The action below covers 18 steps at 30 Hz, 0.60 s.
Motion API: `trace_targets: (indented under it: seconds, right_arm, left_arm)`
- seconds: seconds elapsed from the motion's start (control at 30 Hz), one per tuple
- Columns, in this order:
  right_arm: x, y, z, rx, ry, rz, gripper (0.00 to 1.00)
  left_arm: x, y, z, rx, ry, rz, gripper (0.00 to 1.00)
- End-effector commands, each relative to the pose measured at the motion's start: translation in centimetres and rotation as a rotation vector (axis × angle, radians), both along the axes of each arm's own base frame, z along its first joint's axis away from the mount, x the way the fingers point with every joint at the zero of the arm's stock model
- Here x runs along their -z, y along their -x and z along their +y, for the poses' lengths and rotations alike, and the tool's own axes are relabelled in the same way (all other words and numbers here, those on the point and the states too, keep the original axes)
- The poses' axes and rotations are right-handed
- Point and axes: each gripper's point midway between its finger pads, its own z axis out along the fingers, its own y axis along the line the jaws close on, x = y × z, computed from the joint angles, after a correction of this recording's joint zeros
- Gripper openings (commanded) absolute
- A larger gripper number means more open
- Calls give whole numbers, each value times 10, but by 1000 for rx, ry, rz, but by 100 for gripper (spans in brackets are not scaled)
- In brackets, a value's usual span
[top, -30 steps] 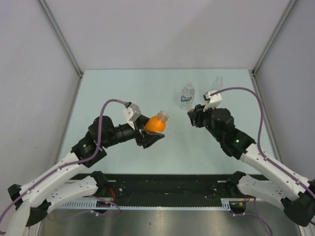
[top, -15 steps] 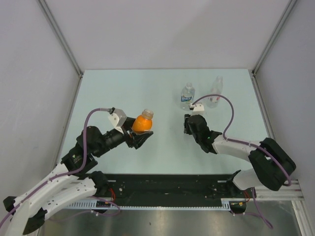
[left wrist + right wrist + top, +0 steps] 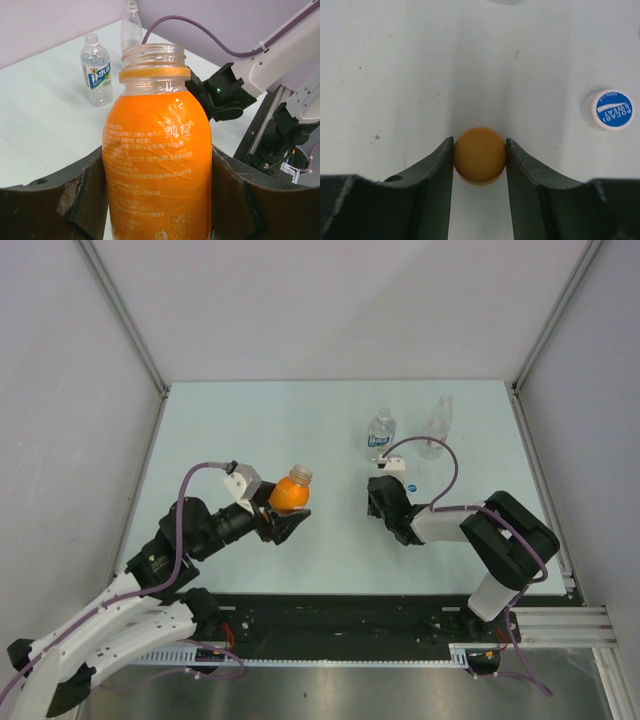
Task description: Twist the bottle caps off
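One orange cap (image 3: 479,155) pinched in right hand (image 3: 480,145); bottle (image 3: 157,170) in left hand (image 3: 156,154)

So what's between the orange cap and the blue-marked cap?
In the right wrist view: one finger of the right tool gripping the orange cap, then bare table.

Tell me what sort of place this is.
Probably a lab robot cell: plain grey walls enclose a pale table, with a left arm and right arm bolted at its edge.
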Motion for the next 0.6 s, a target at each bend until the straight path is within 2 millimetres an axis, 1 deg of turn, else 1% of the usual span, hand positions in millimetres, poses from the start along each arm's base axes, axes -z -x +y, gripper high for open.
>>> trace_targets:
  seconds: [0.0, 0.03, 0.07, 0.1, 0.13, 0.17, 0.23, 0.27, 0.33, 0.37, 0.47, 0.5, 0.53, 0.57]
  right_arm:
    - [-3, -16, 8, 41, -47, -16, 5]
    - [0, -16, 8, 42, -46, -6, 10]
    - [1, -15, 9, 38, -47, 3, 19]
    - [2, -16, 8, 41, -47, 6, 26]
    - [1, -17, 9, 41, -49, 5, 32]
    - [1, -16, 9, 40, -48, 8, 43]
    - [-2, -16, 8, 45, -51, 6, 54]
    - [-5, -16, 8, 51, -59, 4, 62]
    - [-12, -15, 8, 55, -69, 1, 68]
    - [-22, -14, 9, 57, -84, -11, 73]
    - [-37, -10, 13, 49, -94, -22, 77]
    - [-49, -7, 17, 40, -105, -39, 78]
    - [-53, -2, 17, 34, -95, -34, 78]
    - [-62, 1, 19, 31, -95, -48, 78]
  left_arm:
    - [-2, -5, 0, -12, 5, -26, 0]
    - [-1, -4, 0, -11, 2, -24, 0]
    - [0, -5, 0, -12, 1, -23, 0]
    - [0, -5, 0, -12, 2, -24, 0]
    - [0, -5, 0, -12, 1, -23, 0]
    - [0, -5, 0, -12, 2, -24, 0]
    - [2, -5, 0, -14, -4, -20, 0]
    - [3, -6, -1, -14, -7, -21, 0]
    - [4, -6, -1, -15, -9, -19, 1]
    - [4, -7, -1, -15, -10, -18, 0]
    - [8, -8, -2, -20, -16, -10, 1]
    - [8, -9, -2, -24, -17, -8, 0]
    - [9, -10, -2, -27, -21, -7, 0]
    - [9, -11, -2, -30, -22, -6, 0]
